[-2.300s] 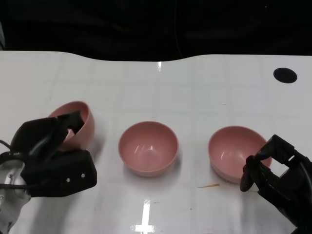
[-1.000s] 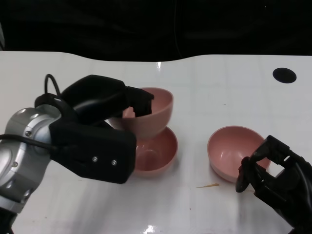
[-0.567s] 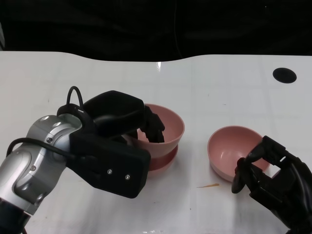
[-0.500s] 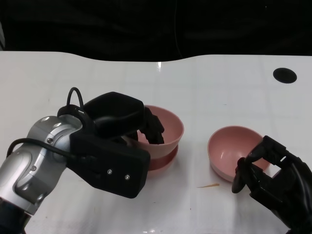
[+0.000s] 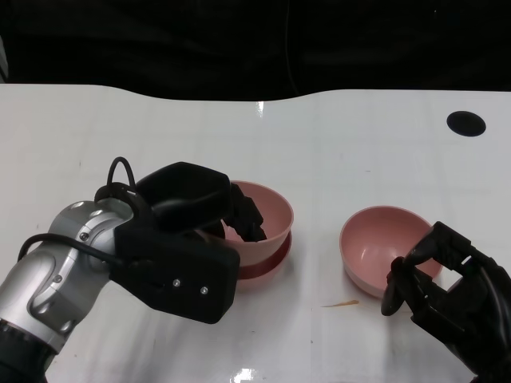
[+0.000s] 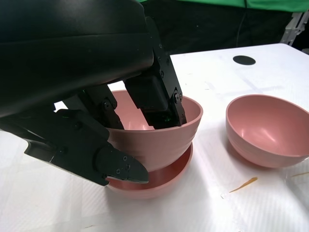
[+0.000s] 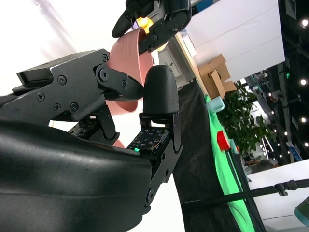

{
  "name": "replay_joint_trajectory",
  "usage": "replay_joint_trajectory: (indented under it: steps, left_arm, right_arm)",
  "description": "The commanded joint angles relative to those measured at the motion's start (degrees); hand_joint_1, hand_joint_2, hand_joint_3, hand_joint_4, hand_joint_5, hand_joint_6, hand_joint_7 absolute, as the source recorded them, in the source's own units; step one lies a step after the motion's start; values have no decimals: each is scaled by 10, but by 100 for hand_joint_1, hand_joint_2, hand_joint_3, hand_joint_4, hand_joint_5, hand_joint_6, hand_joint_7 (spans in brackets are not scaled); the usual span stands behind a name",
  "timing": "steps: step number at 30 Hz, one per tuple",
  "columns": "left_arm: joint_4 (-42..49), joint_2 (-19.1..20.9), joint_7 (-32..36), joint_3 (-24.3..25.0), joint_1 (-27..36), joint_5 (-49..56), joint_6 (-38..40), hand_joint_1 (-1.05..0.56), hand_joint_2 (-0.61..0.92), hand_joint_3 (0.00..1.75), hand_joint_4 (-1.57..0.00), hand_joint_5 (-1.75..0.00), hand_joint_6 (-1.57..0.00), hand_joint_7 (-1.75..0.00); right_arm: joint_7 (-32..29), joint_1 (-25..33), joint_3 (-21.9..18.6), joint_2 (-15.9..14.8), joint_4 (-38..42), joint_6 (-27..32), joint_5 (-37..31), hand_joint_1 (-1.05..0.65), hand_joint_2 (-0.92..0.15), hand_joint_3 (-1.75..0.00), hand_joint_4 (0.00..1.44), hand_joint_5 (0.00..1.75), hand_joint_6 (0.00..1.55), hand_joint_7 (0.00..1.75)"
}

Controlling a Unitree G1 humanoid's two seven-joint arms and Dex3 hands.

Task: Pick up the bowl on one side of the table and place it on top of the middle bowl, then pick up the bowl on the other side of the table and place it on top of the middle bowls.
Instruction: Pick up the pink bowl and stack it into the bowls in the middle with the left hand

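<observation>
Head view: left hand [image 5: 188, 231] sits over the table [image 5: 160, 136] centre, fingers clamped on the near-left rim of the upper bowl [image 5: 267, 211], some fingers [image 5: 243, 219] inside the bowl, thumb side outside. That bowl is nested in the middle bowl [image 5: 267, 267], whose rim shows just below it. The 3rd bowl [image 5: 379, 247] stands apart to the right, upright. Right hand [image 5: 451, 291] is just beside its near-right edge, fingers curled in w/ nothing visibly in them; can't tell if they touch the rim. A black round mark [image 5: 467, 123] lies at the far right of the table.

Left wrist view: fingers [image 6: 157, 94] press the inner wall of the upper bowl [image 6: 159, 140], thumb [image 6: 96, 154] on its outer wall, wall pinched between. Bowl sits slightly tilted in the middle bowl [image 6: 154, 181]. The 3rd bowl [image 6: 268, 130] is well apart, untouched.

Right wrist view: right hand [image 7: 145, 111] fingers bent close together, a pink bowl wall [image 7: 128, 63] beyond them; contact unclear.
</observation>
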Motion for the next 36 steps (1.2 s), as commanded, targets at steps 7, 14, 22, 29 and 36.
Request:
replay_joint_trajectory:
  steps: [7, 14, 22, 29, 36]
  left_arm:
    - [23, -4, 42, 2, 9, 12, -16, -9, 92, 31, -132, -13, -121, -7]
    - [60, -12, 72, 1, 5, 14, -48, -8, 92, 30, -126, -38, -123, -15]
    - [123, -24, 133, -3, -2, 33, -85, -9, 92, 35, -68, -160, -62, -143]
    - [174, -36, 162, -6, -7, 35, -107, -8, 92, 36, -74, -147, -68, -136]
    - [184, -40, 155, -11, -11, 36, -99, -9, 92, 36, -84, -120, -83, -101]
  right_arm:
    - [9, 2, -3, -7, 5, -8, 3, -13, -69, -75, 84, 164, 81, 135]
    - [7, 3, -4, -5, 3, -5, 3, -12, -71, -74, 83, 165, 81, 135]
    - [10, 3, -4, -6, 6, -8, 3, -11, -71, -75, 83, 165, 80, 137]
    - [9, 3, -4, -5, 6, -9, 1, -12, -72, -73, 84, 164, 81, 135]
    - [12, 3, -4, -5, 9, -12, 1, -12, -72, -72, 84, 165, 81, 134]
